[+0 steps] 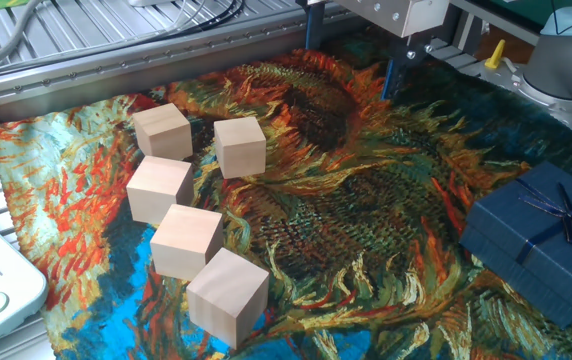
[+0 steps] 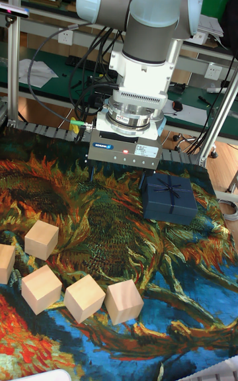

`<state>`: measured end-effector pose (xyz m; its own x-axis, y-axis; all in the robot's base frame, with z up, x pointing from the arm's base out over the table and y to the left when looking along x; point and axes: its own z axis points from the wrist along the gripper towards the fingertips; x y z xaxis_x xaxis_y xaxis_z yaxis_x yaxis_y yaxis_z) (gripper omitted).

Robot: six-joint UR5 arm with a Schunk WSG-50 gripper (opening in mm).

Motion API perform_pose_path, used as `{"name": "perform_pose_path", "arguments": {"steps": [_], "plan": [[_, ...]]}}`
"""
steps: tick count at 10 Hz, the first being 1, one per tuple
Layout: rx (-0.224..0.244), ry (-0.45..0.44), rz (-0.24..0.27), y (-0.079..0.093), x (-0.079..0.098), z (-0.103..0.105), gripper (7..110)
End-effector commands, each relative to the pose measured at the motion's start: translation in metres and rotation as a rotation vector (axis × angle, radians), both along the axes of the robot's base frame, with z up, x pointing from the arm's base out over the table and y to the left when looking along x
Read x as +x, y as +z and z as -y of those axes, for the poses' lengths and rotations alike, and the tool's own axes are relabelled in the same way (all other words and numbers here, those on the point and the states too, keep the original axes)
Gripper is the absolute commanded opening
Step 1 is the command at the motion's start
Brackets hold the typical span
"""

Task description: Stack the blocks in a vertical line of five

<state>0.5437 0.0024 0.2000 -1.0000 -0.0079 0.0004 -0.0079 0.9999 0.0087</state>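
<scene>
Well apart from the dark blue ribboned gift box [image 1: 536, 240], across the sunflower-patterned cloth [image 1: 366, 220], five pale wooden cubes [image 1: 186, 240] rest in a loose cluster, none yet stacked. Farther back than the box, the two-finger gripper [image 2: 118, 170] hangs above the cloth, jaws spread wide and empty. Advised: descend squarely over one cube, jaws parallel to its faces.

probably lab: cables [image 2: 41, 57], aluminium frame [image 2: 13, 37]

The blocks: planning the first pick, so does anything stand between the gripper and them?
Nothing visible does. Only bare cloth lies between the open gripper and the blocks; the gift box sits off to the side.
</scene>
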Motion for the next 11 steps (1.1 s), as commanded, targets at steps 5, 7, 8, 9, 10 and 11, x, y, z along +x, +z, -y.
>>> {"name": "perform_pose_path", "arguments": {"steps": [5, 7, 8, 9, 10, 11], "plan": [[0.086, -0.015, 0.084, 0.0007, 0.0212, -0.0233, 7], [0.086, -0.015, 0.084, 0.0005, 0.0212, -0.0234, 7], [0.086, -0.015, 0.084, 0.0005, 0.0212, -0.0234, 7], [0.086, -0.015, 0.084, 0.0004, 0.0212, -0.0234, 7], [0.086, -0.015, 0.084, 0.0002, 0.0213, -0.0234, 7], [0.086, -0.015, 0.084, 0.0002, 0.0213, -0.0234, 7]]}}
